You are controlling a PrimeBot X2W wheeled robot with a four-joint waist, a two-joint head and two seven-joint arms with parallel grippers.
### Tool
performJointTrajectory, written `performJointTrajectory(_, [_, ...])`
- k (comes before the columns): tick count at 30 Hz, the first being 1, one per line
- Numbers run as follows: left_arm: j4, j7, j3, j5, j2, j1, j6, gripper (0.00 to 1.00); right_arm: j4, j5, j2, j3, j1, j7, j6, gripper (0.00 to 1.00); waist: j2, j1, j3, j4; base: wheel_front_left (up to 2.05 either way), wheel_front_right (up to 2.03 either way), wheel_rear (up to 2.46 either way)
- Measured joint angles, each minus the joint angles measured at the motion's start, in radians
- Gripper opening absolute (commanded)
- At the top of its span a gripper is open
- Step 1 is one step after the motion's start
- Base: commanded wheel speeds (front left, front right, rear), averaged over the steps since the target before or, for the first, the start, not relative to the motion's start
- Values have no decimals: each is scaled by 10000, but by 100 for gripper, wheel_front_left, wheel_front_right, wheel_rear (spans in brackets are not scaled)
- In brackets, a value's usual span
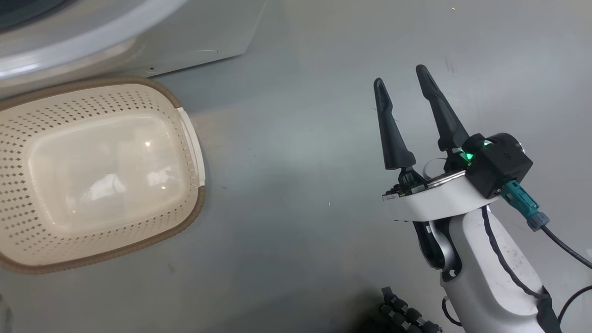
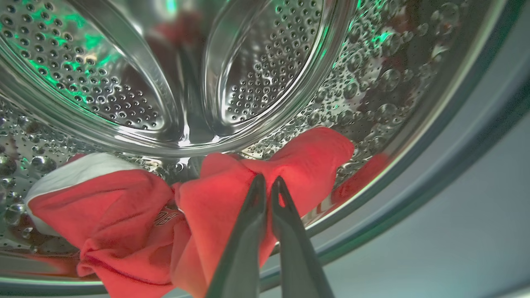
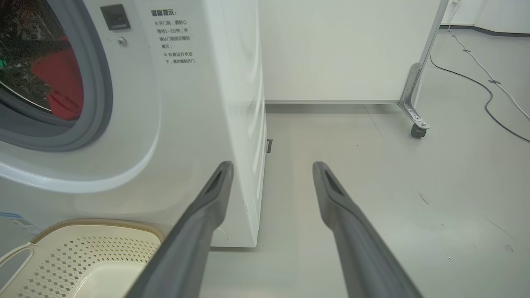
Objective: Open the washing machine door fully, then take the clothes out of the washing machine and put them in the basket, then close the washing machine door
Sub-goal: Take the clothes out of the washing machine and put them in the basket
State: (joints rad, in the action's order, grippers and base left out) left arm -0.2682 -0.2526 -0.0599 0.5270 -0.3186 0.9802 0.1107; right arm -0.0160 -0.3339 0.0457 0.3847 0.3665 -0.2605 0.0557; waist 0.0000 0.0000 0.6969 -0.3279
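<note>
left end effector [image 2: 267, 184]: clenched on the clothes [image 2: 124, 207] at the drum's [image 2: 269, 62] front edge, seemingly to pull them out.
right end effector [image 1: 399, 76]: released, idle, clear of the work.
basket [image 1: 27, 194]: on the floor [image 1: 300, 162] against the washing machine [image 3: 186, 124], ready to catch.

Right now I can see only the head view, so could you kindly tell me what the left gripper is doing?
Observer: The left gripper is inside the steel drum, jaws shut, apparently pinching a fold of the clothes.
Operator: Thank you. Is there more fabric than that fold?
Observer: Yes, the red fabric spreads toward the left of the left wrist view and ends in a white band.
Operator: Is the machine's opening uncovered?
Observer: Yes. The right wrist view shows the washing machine with its grey gasket exposed and red fabric inside.
</note>
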Motion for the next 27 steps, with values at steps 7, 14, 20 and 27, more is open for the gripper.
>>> performJointTrajectory(7, [451,1319,46,-121,299,-1103,0,0,-171,368,4,-395,-284,0,-8,100,0,-1,-482,470,0,0,0])
performJointTrajectory(14, [803,2571,-71,-594,646,-2257,-10,0,-374,552,8,-554,-609,0,-109,100,0,-1,-1111,885,0,0,0])
performJointTrajectory(20, [1137,3496,-182,-838,989,-3149,-140,0,-535,742,10,-646,-1001,0,-199,100,0,-1,-1734,1208,0,0,0])
performJointTrajectory(27, [1388,4314,-351,-1177,1206,-4340,-341,0,-717,821,10,-685,-1521,0,-336,100,0,-1,-2536,1507,0,0,0])
